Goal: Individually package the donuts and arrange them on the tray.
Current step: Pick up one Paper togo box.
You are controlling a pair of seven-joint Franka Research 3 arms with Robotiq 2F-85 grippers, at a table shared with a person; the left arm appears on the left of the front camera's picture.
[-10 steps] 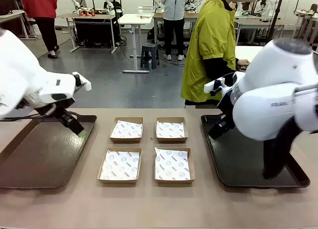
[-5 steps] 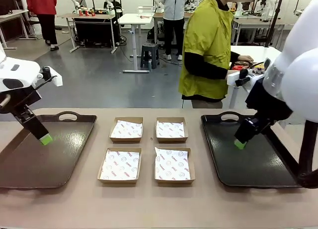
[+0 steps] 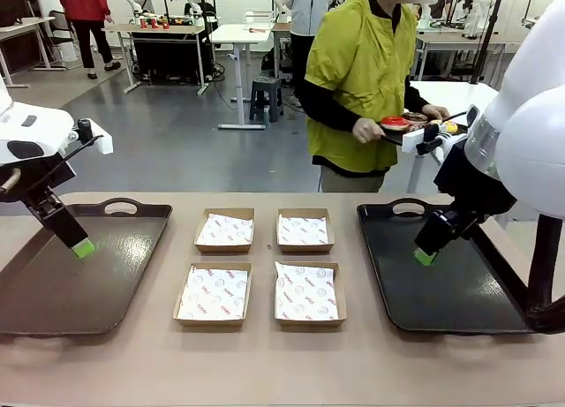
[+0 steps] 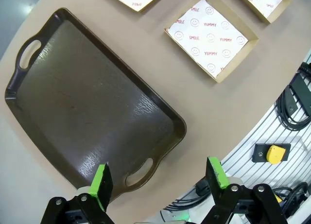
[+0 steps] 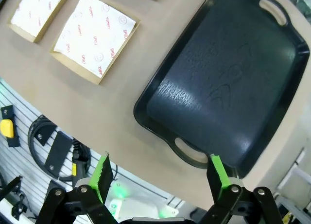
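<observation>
- Left pincer (image 4: 159, 179) is hanging released and empty above the left tray (image 4: 87, 112).
- Right pincer (image 5: 160, 174) is hanging released and empty above the right tray (image 5: 228, 83).
- Four paper-lined boxes (image 3: 213, 293) are lying on the table (image 3: 265, 363) between the trays.
- The donuts (image 3: 395, 122) are resting on a small black tray (image 3: 388, 131) the person's hand (image 3: 365, 130) is holding beyond the table's far edge.

4 boxes (image 3: 213, 294) between 2 trays (image 3: 79, 283)

The right arm (image 3: 521, 133) is hiding some of the donuts (image 3: 396, 122) the person is carrying; the brown tray (image 3: 79, 292) is running off the picture's left edge.
</observation>
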